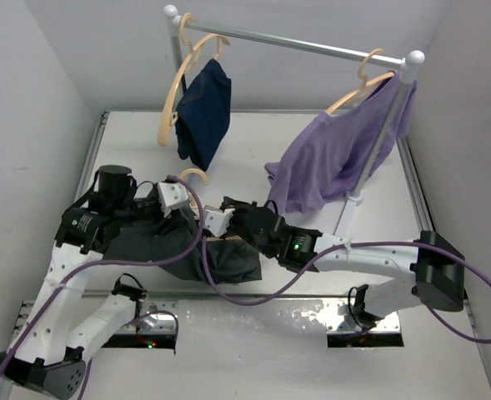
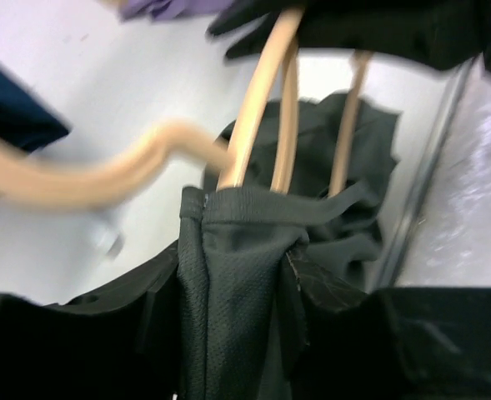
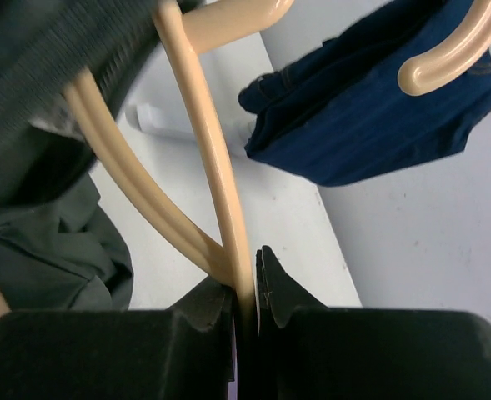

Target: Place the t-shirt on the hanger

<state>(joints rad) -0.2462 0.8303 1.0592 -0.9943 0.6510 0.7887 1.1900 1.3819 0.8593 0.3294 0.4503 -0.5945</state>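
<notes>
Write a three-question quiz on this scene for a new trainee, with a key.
1. True or false: the right gripper is shut on the hanger.
2. Fill in: the left gripper is open around fabric of the ____.
3. Which garment hangs at the right end of the rail? A. a red jacket B. lilac shirt C. a white towel

Key: 1 true; 2 t-shirt; 3 B.
</notes>
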